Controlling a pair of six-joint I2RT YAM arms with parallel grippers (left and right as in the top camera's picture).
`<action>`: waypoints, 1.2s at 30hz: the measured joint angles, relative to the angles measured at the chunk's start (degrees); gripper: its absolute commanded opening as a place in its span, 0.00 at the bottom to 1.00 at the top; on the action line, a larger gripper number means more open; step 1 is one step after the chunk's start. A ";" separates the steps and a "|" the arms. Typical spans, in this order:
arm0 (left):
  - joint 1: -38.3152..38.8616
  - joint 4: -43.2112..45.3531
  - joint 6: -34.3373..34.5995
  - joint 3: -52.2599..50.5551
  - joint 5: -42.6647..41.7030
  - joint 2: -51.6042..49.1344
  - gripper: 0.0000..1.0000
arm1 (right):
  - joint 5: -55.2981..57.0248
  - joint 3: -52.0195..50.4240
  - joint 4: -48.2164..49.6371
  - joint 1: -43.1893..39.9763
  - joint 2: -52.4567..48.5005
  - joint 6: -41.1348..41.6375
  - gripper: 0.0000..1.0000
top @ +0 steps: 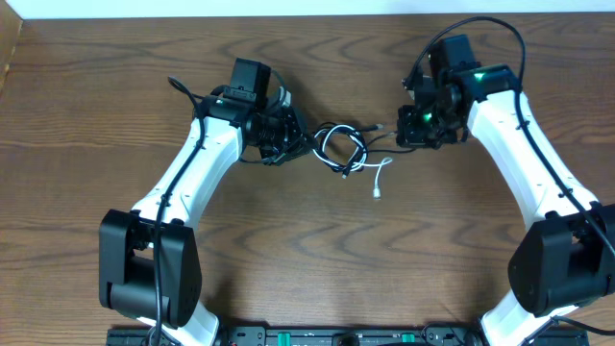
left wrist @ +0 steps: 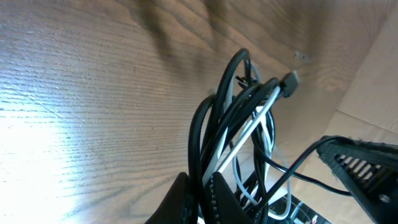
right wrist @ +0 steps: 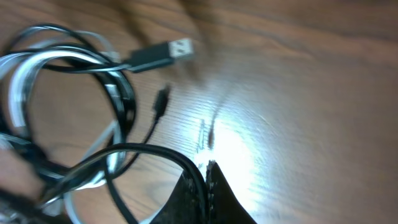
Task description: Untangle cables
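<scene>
Jaws were clenched on both sides: our left gripper [left wrist: 200, 190] pinched the bunched cables [top: 341, 149], our right gripper [right wrist: 202, 180] a black cable [right wrist: 126, 102] strand. We saw the tangle between them, stretched left-right, nearer the left arm.

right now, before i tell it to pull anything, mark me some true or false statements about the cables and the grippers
1. The cables lie in one tangle on the table between the two arms. True.
2. One end of the white cable trails out of the tangle toward the robot's bases. True.
3. The left jaws are wide open, clear of the cables. False: the left gripper has its jaws closed around the bundle.
4. A silver-tipped plug shows in the right wrist view. True.
5. The right gripper touches no cable. False: the right gripper has its jaws closed on the black cable.
</scene>
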State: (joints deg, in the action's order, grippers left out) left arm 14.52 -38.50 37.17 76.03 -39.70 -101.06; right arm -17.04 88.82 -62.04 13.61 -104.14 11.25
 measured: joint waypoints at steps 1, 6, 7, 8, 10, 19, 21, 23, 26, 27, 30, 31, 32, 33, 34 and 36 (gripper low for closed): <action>0.07 0.00 0.02 0.00 0.00 0.00 0.08 | 1.55 -0.07 -0.42 0.28 0.00 0.90 0.01; 0.22 -0.33 -0.13 0.00 0.85 0.00 0.07 | 12.52 -0.17 -3.32 0.52 0.00 7.56 0.01; 0.20 -0.52 -0.11 0.00 0.98 0.00 0.07 | 15.54 -0.17 -4.13 0.42 0.00 9.27 0.01; 0.22 -0.61 -0.11 0.00 1.07 0.00 0.07 | 17.57 -0.17 -4.61 0.37 0.00 10.40 0.01; 0.26 -0.74 -0.11 0.00 1.07 0.00 0.07 | 21.40 -0.17 -5.29 0.35 0.00 12.55 0.01; 0.26 -0.74 -2.29 0.00 1.77 0.00 0.07 | 23.08 -0.17 -4.22 0.90 0.00 9.29 0.43; 0.09 -0.76 -3.74 0.00 2.80 0.00 0.07 | 23.12 -0.17 -4.33 0.87 0.00 7.63 0.54; -0.17 -0.66 -5.81 0.00 3.32 0.00 0.08 | 23.06 -0.17 -4.31 0.81 0.00 6.34 0.58; -0.42 2.12 -10.29 0.00 2.80 0.00 0.07 | 20.55 -0.17 -3.72 0.70 0.00 3.45 0.59; -0.46 3.23 -11.54 -0.02 2.25 0.00 0.08 | 19.43 -0.17 -3.63 0.66 0.00 2.60 0.59; -0.46 7.89 -15.28 -0.02 -1.40 0.00 0.07 | 13.29 -0.04 -3.30 0.66 0.02 -1.84 0.59; -0.46 9.05 -16.44 -0.02 -2.71 0.00 0.07 | 11.32 0.22 -3.34 0.66 0.02 -3.08 0.59; -0.46 10.93 -17.84 -0.02 -5.05 0.00 0.07 | 8.96 0.76 -3.34 0.66 0.02 -4.68 0.59; -0.46 12.02 -18.67 -0.04 -6.49 0.00 0.08 | 7.69 1.27 -3.48 0.66 0.02 -5.46 0.59; -0.46 12.98 -19.50 -0.04 -7.91 0.00 0.07 | 5.40 2.40 -3.45 0.66 0.02 -6.80 0.59; -0.46 14.21 -21.18 -0.04 -10.62 0.00 0.07 | 1.68 5.09 -3.37 0.59 0.09 -8.74 0.59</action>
State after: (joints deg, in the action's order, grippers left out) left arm 14.06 -24.29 15.99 75.99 -50.33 -101.06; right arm -15.35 93.91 -65.41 14.20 -104.05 2.50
